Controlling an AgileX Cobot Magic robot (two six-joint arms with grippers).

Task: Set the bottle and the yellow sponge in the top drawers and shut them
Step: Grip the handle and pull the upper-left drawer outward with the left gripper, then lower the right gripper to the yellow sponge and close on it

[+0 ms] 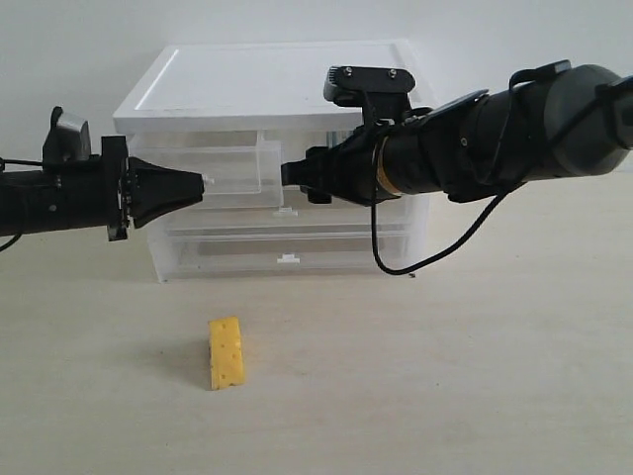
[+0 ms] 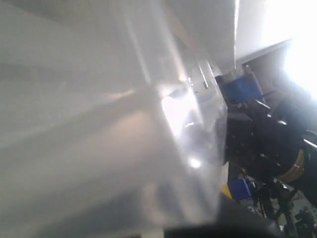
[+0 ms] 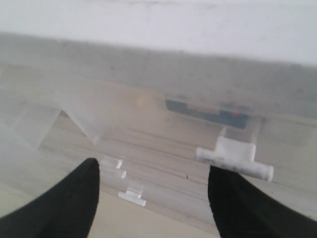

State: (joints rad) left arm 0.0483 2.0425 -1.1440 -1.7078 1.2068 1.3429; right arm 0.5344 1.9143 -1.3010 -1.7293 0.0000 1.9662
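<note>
The yellow sponge (image 1: 226,353) lies loose at the cabinet's (image 1: 277,84) 6 o'clock. The bottle (image 3: 205,111) appears to sit inside the right top drawer (image 3: 124,114), right gripper (image 3: 153,164) wide; left gripper (image 1: 198,184) pinches the open left drawer's (image 1: 232,163) tab (image 1: 207,181).

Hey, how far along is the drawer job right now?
Seemingly done: a blue-teal label, likely the bottle, shows behind the right top drawer front. In hand: the left gripper is at the pulled-out left top drawer. Left: the yellow sponge lies on the table, and that drawer needs closing.
</note>
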